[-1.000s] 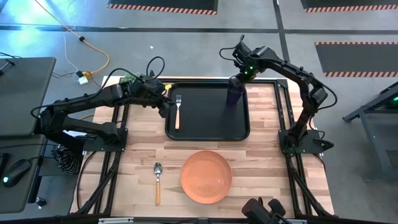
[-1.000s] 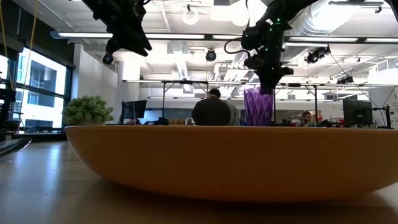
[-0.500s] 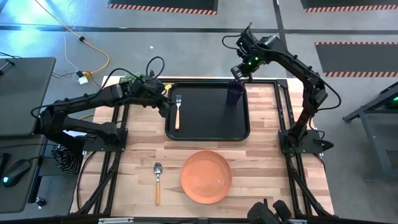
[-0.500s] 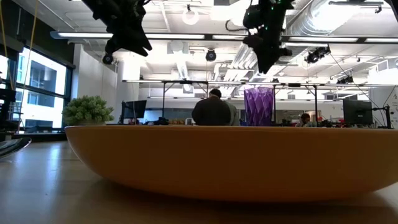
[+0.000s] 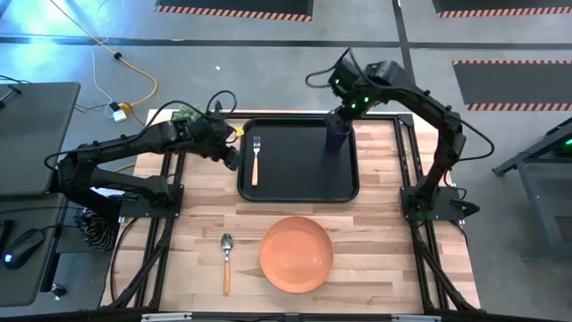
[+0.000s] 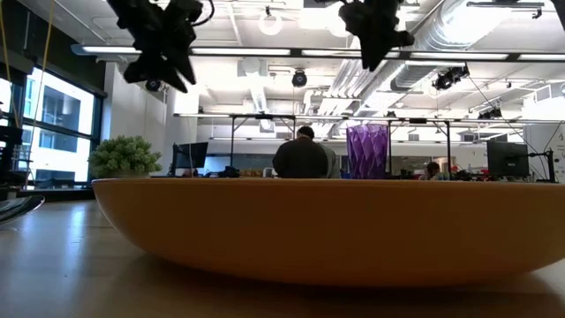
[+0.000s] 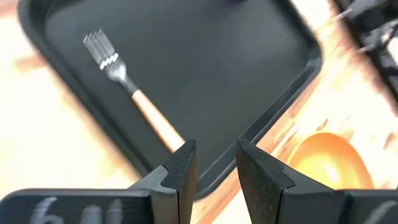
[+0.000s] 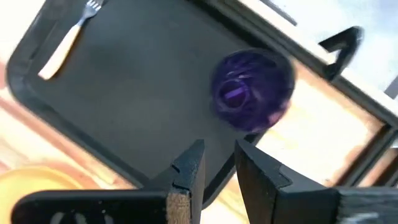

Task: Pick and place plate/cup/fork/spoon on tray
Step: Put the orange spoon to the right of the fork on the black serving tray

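Butcher-block table (image 5: 375, 228) is sitting on a grey floor; hazard-striped black mats (image 5: 234, 8) are lying beyond its far edge. Yellow cable (image 5: 136, 76) is snaking to a plug past the far-left corner. Mouse (image 5: 26, 243) is resting on a side desk. Low view: seated person (image 6: 301, 157), potted plant (image 6: 124, 156), monitors (image 6: 500, 159) are showing behind.

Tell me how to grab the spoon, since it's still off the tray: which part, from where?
Probably the wooden handle of the spoon, from straight above. It lies flat on the table, bowl toward the tray, so fingers should close across the handle's width. The plate sits apart, leaving room.
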